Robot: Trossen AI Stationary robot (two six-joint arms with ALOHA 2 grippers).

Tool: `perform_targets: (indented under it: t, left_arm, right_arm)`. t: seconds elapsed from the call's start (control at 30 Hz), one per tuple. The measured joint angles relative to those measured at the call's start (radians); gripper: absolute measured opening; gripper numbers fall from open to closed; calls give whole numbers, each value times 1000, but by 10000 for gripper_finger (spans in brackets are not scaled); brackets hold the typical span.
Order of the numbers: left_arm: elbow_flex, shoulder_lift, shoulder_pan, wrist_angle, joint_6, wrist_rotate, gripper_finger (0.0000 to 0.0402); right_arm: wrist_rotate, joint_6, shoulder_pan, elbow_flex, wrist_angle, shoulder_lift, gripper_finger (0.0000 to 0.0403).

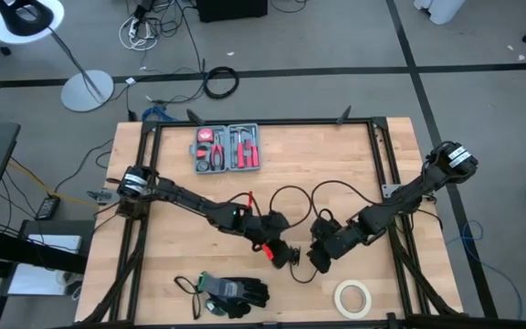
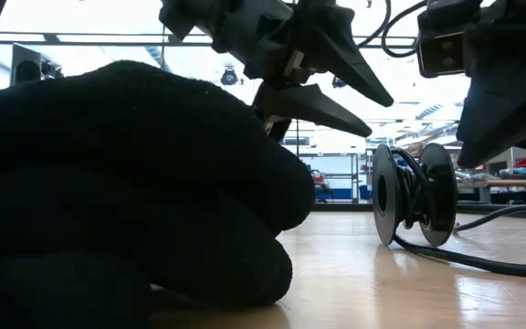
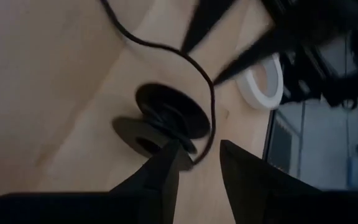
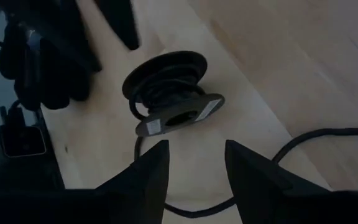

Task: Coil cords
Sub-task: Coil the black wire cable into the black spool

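The cord [image 1: 292,257] sits wound on a small spool, low in the middle of the frame. It lies between the left gripper [image 1: 279,253] and right gripper [image 1: 320,261], both open and empty.

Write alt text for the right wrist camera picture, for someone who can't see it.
A small black spool lies on a light wooden table, with thin black cord wound around its core and a loose tail running off across the wood. The right gripper hangs open just short of it, holding nothing. Black gloves lie beyond the spool.
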Motion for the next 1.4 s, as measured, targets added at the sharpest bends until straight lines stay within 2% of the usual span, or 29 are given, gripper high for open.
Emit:
perform_targets:
  t: [0.33,0.5,0.77,0.93,1.1,1.23,1.4]
  left_arm:
    - [1,19,4,1,-206,36,119]
    - [0,32,7,16,-239,59,119]
    - [57,32,39,37,-183,269,119]
    - [60,30,33,-10,-169,337,119]
    - [83,30,18,-40,-59,369,119]
    - [186,30,2,-199,137,358,119]
    - [351,30,-23,-443,439,256,119]
  right_arm:
    - [41,-82,25,-3,-7,69,155]
    - [42,-120,40,-3,-27,96,155]
    - [80,-125,74,-3,-95,84,155]
    - [122,-124,91,-3,-121,33,155]
    - [147,-146,109,-3,-157,-3,155]
    - [158,-148,114,-3,-187,-16,155]
    - [162,-140,113,-3,-229,-23,155]
